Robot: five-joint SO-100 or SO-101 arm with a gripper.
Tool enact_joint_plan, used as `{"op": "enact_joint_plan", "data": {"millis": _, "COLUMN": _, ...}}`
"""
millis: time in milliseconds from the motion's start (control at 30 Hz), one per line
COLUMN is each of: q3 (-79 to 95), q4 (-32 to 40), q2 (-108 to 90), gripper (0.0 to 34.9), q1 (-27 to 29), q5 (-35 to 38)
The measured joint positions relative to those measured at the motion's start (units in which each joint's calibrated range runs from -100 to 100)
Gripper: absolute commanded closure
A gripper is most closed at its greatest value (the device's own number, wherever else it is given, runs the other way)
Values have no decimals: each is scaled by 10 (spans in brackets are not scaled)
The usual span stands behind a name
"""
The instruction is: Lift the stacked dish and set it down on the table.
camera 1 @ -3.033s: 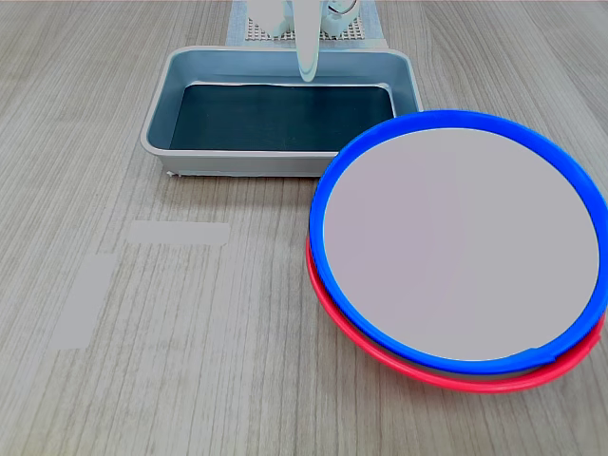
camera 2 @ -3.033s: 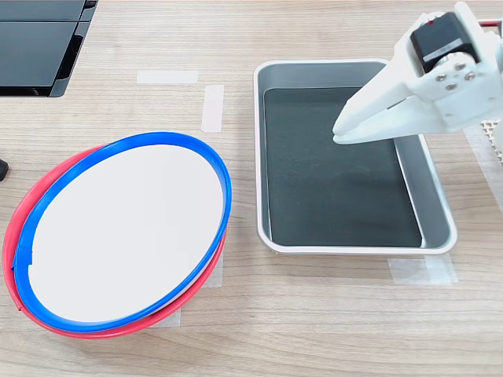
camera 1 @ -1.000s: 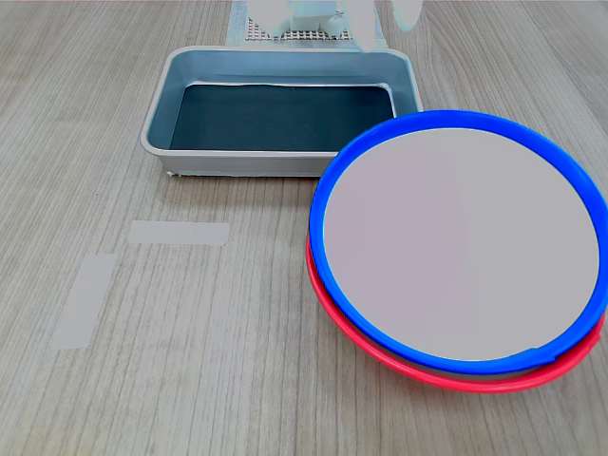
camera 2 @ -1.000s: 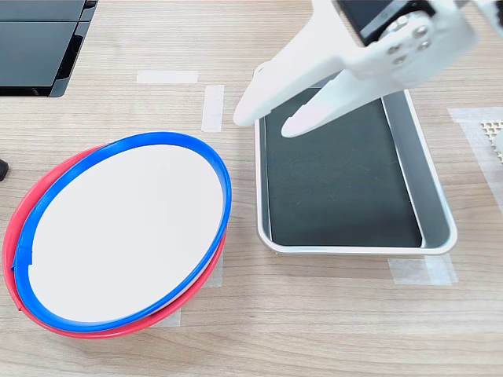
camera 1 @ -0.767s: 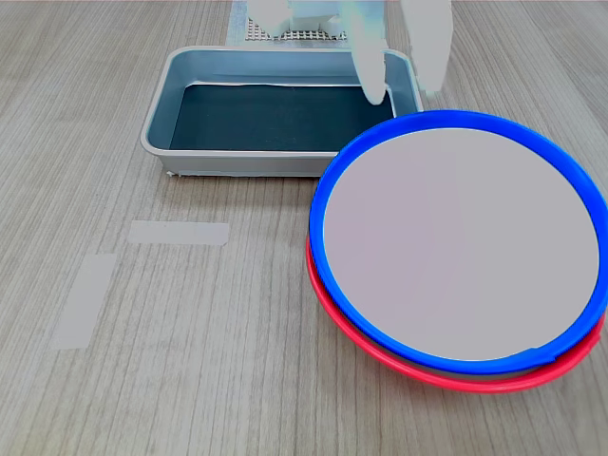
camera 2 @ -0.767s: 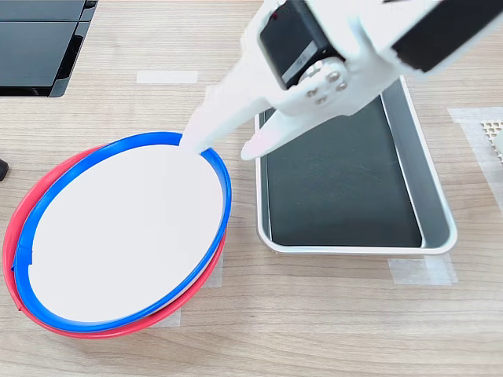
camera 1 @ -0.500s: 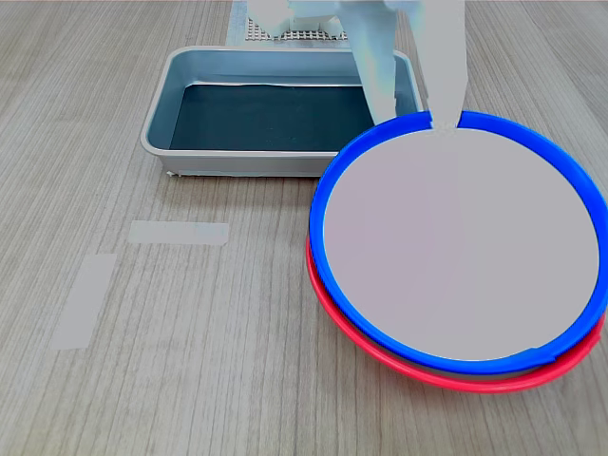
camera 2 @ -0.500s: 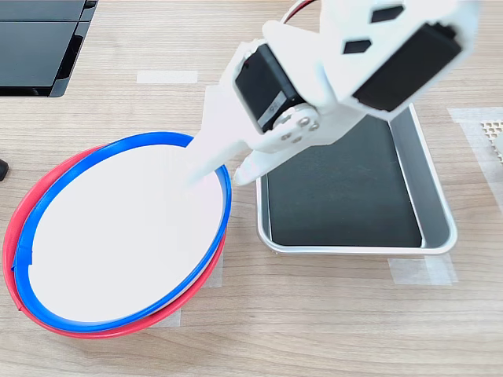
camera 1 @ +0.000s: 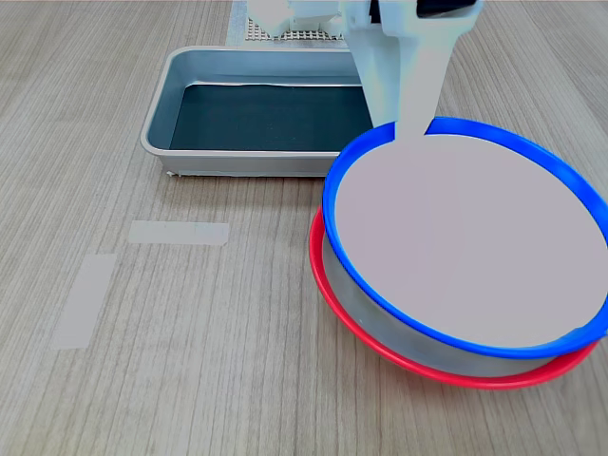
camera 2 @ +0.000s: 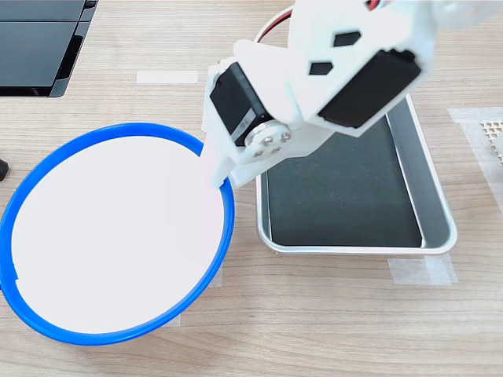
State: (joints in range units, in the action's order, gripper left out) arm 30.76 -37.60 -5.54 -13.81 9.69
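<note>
The stacked dish, blue-rimmed with a pale inside, hangs tilted just above a red-rimmed dish in the first exterior view. In the second exterior view the stacked dish hides the red one completely. My white gripper is shut on the stacked dish's far rim, next to the tray, one finger inside the rim and one outside. The second exterior view shows the gripper clamping the rim at the dish's upper right. The wood-grain table lies bare in the first exterior view's left.
A grey metal tray with a dark liner stands just beyond the dishes, and its rim is close to my arm. Pale tape strips lie on the table. A black object sits in the second exterior view's upper left.
My gripper swung from over the tray to the blue dish, closed on its rim and raised it off the red dish.
</note>
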Motion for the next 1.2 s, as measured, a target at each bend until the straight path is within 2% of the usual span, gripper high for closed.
{"op": "enact_joint_plan", "data": {"millis": 567, "q3": 0, "q4": -5, "q2": -53, "gripper": 349, "q1": -1, "q5": -10}}
{"op": "enact_joint_plan", "data": {"millis": 700, "q3": 0, "q4": -24, "q2": -83, "gripper": 349, "q1": 21, "q5": -17}}
{"op": "enact_joint_plan", "data": {"millis": 900, "q3": 0, "q4": -48, "q2": -114, "gripper": 349, "q1": 90, "q5": -19}}
{"op": "enact_joint_plan", "data": {"millis": 967, "q3": -5, "q4": -54, "q2": -114, "gripper": 349, "q1": 120, "q5": -14}}
{"op": "enact_joint_plan", "data": {"millis": 1000, "q3": -9, "q4": -56, "q2": -114, "gripper": 349, "q1": 155, "q5": -8}}
{"op": "enact_joint_plan", "data": {"millis": 1167, "q3": -12, "q4": -55, "q2": -114, "gripper": 349, "q1": 210, "q5": 9}}
{"op": "enact_joint_plan", "data": {"millis": 1200, "q3": -12, "q4": -49, "q2": -114, "gripper": 349, "q1": 241, "q5": 17}}
